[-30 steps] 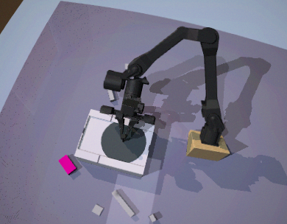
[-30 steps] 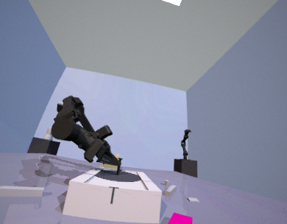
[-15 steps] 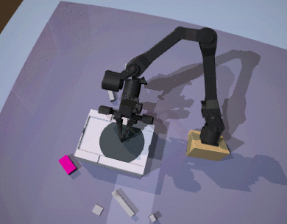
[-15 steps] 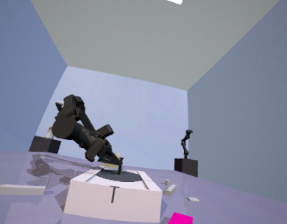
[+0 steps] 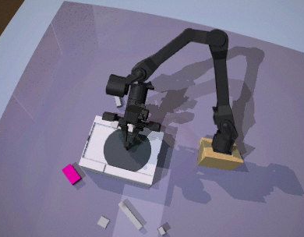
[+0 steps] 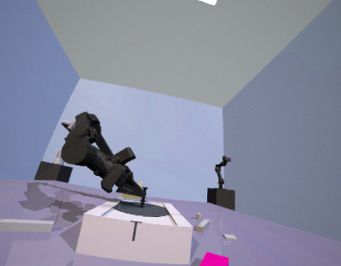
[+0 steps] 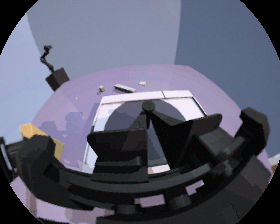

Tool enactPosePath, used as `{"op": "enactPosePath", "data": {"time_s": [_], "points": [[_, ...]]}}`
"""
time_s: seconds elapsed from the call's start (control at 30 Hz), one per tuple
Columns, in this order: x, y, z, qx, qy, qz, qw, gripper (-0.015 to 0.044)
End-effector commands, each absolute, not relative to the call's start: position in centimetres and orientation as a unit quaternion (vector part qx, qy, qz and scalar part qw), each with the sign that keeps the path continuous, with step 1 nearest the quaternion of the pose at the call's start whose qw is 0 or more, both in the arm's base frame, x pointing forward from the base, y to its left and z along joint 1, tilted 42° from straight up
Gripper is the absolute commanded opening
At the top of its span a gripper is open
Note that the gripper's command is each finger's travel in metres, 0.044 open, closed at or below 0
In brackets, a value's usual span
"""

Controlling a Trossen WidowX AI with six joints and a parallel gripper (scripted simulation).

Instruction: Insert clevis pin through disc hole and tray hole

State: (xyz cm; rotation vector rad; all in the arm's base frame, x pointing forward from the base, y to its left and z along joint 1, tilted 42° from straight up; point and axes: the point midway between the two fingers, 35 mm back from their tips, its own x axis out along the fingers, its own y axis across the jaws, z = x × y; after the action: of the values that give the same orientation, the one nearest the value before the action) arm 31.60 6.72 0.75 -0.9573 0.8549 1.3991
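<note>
tilted gripper (image 5: 128, 146) (image 6: 142, 195) (image 7: 147, 112), pin (image 6: 143, 198) (image 7: 148, 106) clasped, seemingly upright

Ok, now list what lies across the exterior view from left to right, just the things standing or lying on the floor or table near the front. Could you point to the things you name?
Long pale bar (image 6: 24, 225), white tray (image 6: 134, 245) with the dark disc (image 6: 140, 210) in it, magenta block (image 6: 214, 260), small flat pale piece (image 6: 230, 236).

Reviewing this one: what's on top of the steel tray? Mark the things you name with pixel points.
The dark disc (image 5: 115, 156) (image 6: 125, 209) (image 7: 122, 117) lies inside the tray (image 5: 129, 177) (image 6: 134, 241) (image 7: 96, 127). The pin (image 6: 144, 197) (image 7: 148, 106), clamped in the gripper (image 5: 128, 147) (image 6: 143, 195) (image 7: 147, 112), stands upright over it. The disc hides the tray's pin hole; whether the tip has entered is unclear.
</note>
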Motion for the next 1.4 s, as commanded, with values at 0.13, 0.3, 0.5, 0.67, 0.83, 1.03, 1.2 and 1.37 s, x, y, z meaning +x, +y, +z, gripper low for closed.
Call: {"op": "enactPosePath", "data": {"time_s": [0.13,0.3,0.5,0.67,0.83,1.03,1.2,1.37], "points": [[32.0,6.7,0.7,-0.411,0.367,0.597,0.583,0.0],[32.2,6.8,0.7,-0.411,0.367,0.597,0.583,0.0],[32.4,6.8,0.7,-0.411,0.367,0.597,0.583,0.0],[32.6,6.9,0.7,-0.411,0.367,0.597,0.583,0.0],[32.8,6.9,0.7,-0.411,0.367,0.597,0.583,0.0],[33.0,6.9,0.7,-0.411,0.367,0.597,0.583,0.0],[33.2,7.0,0.7,-0.411,0.367,0.597,0.583,0.0],[33.4,7.0,0.7,-0.412,0.367,0.597,0.583,0.0]]}}
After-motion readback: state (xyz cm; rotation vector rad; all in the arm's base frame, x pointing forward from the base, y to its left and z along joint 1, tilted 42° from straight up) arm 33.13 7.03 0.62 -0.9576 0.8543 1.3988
